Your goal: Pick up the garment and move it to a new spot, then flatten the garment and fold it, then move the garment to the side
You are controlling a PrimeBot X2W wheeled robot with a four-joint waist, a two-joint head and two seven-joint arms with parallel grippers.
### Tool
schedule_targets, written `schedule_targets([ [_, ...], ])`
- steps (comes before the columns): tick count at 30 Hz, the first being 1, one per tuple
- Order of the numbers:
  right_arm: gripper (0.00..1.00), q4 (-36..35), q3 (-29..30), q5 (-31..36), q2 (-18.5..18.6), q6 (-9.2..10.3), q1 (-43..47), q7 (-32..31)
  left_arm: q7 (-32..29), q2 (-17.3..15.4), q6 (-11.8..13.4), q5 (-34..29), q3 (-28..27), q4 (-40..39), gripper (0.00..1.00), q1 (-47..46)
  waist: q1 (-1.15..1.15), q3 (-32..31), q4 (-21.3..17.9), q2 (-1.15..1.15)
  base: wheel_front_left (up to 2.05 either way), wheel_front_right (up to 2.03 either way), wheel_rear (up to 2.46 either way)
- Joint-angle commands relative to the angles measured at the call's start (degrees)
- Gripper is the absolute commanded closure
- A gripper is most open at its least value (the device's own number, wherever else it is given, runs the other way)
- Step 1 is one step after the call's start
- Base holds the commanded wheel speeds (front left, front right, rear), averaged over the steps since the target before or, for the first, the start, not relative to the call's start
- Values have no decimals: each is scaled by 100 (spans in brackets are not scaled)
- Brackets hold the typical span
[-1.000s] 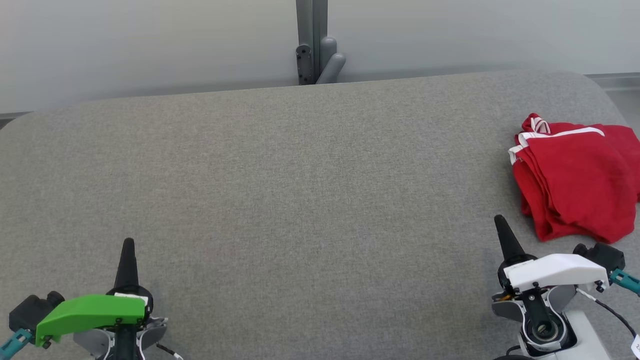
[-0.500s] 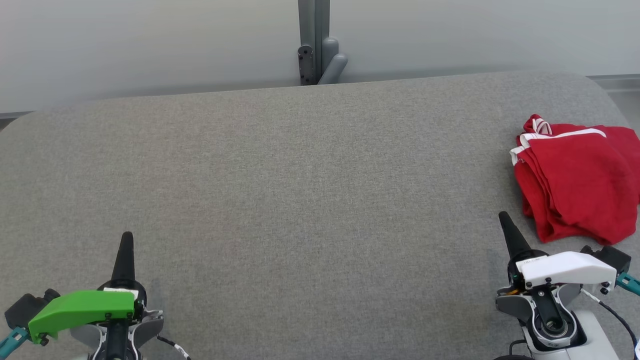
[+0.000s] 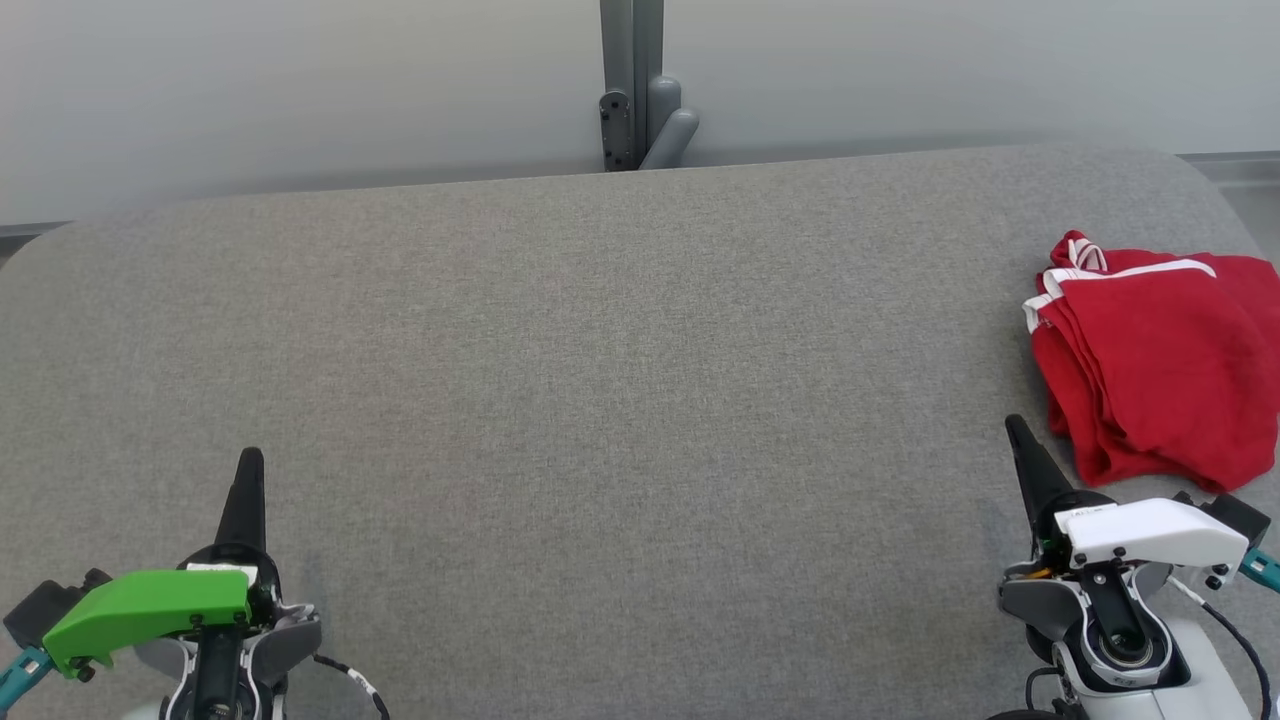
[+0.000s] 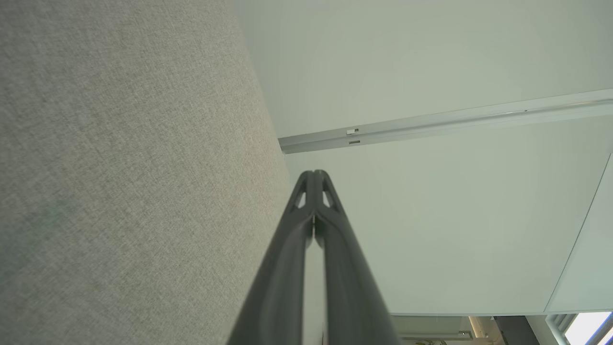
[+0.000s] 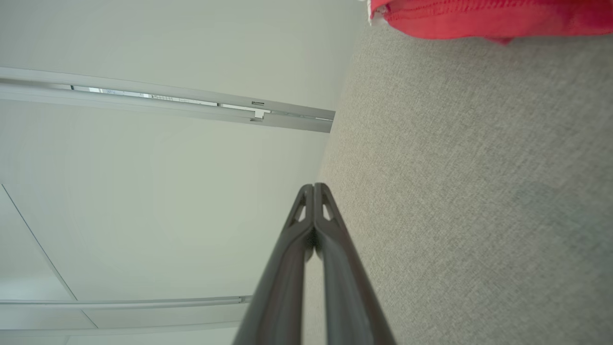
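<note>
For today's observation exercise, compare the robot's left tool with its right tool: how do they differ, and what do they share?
The left tool carries a green cover; the right tool a white cover. The right tool sits close beside the red garment, apart from it; the left tool is far across the grey surface. Both are shut, empty, pointing forward.

Red garment with white trim, folded into 1 rumpled, layered bundle, lying on the grey table at its right end, on my right side.
</note>
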State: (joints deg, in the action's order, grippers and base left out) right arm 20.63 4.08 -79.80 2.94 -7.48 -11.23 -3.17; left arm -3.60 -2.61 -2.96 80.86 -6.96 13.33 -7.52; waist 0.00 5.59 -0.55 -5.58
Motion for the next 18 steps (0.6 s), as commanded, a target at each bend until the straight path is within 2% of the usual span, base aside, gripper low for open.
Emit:
schedule_targets([
  [1,100,-53,32,-127,38,-3,-92,-42,-42,-37,28,114,-13,-51,100,-92,0,-1,2,0,0,0,0],
  [18,100,-109,126,-894,65,-3,-80,-211,-233,-41,72,783,-66,-146,100,-148,0,-13,33,0,0,0,0],
])
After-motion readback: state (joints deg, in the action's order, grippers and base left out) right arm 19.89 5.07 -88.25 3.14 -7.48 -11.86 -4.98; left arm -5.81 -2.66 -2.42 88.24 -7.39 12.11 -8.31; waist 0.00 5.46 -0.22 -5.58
